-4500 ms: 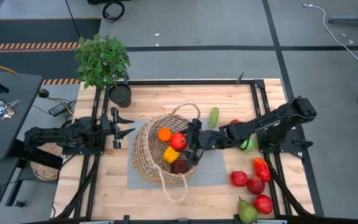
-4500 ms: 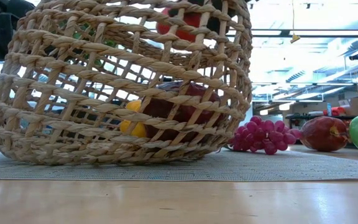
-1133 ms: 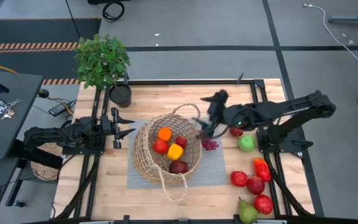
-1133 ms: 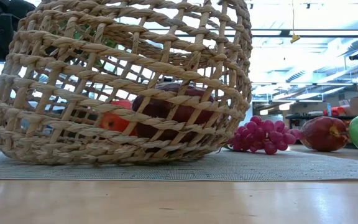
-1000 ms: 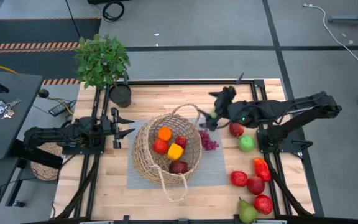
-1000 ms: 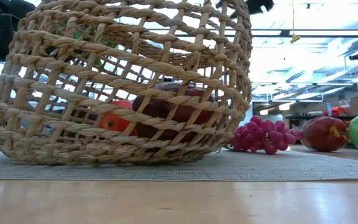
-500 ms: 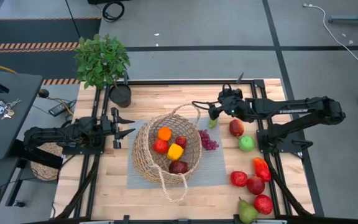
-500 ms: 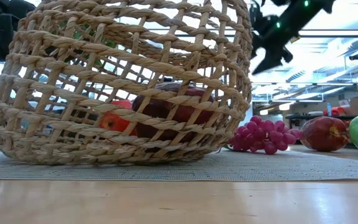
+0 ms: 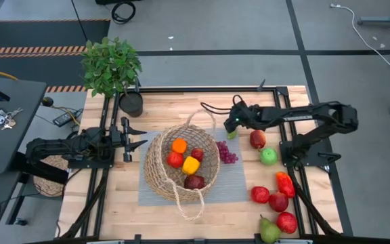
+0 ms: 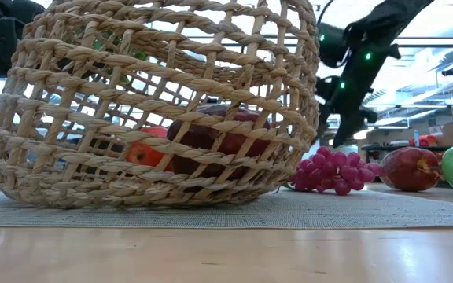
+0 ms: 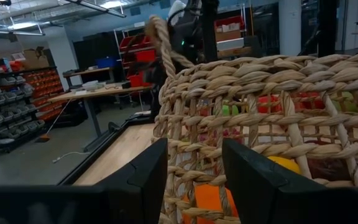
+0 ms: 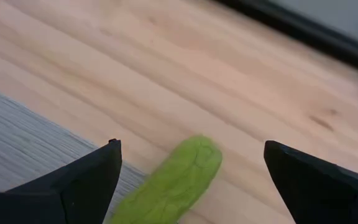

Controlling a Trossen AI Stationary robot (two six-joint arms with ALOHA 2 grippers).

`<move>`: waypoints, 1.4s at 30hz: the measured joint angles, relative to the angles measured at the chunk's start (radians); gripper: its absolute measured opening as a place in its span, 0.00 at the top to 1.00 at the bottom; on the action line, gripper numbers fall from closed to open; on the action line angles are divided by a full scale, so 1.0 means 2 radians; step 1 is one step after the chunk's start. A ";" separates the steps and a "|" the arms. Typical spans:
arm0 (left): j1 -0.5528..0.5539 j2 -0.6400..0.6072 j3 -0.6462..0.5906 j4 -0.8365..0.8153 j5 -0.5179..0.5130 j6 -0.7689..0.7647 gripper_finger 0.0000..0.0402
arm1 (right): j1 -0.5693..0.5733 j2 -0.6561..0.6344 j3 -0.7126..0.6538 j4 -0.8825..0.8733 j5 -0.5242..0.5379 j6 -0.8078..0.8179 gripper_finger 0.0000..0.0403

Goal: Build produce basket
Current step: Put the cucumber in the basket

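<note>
Right pincer (image 9: 229,126): hovers over the far side of the table (image 9: 114,210), just beyond the basket's (image 9: 156,169) far right rim. Its fingers (image 12: 73,186) stand wide apart and hold nothing.

Target, by judgement: the long green vegetable (image 12: 166,180), lying directly below and between the open fingers, partly on bare wood, its near end at the edge of the grey mat (image 9: 239,186). In the high view only a green sliver (image 9: 231,134) shows beneath the pincer. Its long axis runs roughly crosswise to the finger gap, which suits a straight descent and closure across its width.

The right arm is plainly the nearer one. It reaches in from the right, stretched low across the table with the wrist tipped downward.

Basket: upright on the mat at table centre, holding an orange (image 9: 179,145), red apples (image 9: 175,159), a yellow pepper (image 9: 191,165) and a dark plum (image 9: 195,181).

Left pincer (image 9: 135,136): parked at the basket's left, fingers part open just short of the wicker wall.
</note>
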 joint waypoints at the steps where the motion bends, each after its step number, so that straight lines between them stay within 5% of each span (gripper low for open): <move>1: 0.000 0.000 0.000 0.000 0.000 0.000 0.60 | -0.004 0.009 0.000 0.001 -0.007 0.000 0.02; 15: 0.000 0.000 0.000 0.000 0.000 0.000 0.60 | -0.010 0.072 0.000 0.004 -0.023 0.025 0.05; 42: 0.000 0.000 0.000 0.000 0.000 0.000 0.60 | -0.027 0.091 -0.002 -0.004 -0.088 0.001 0.43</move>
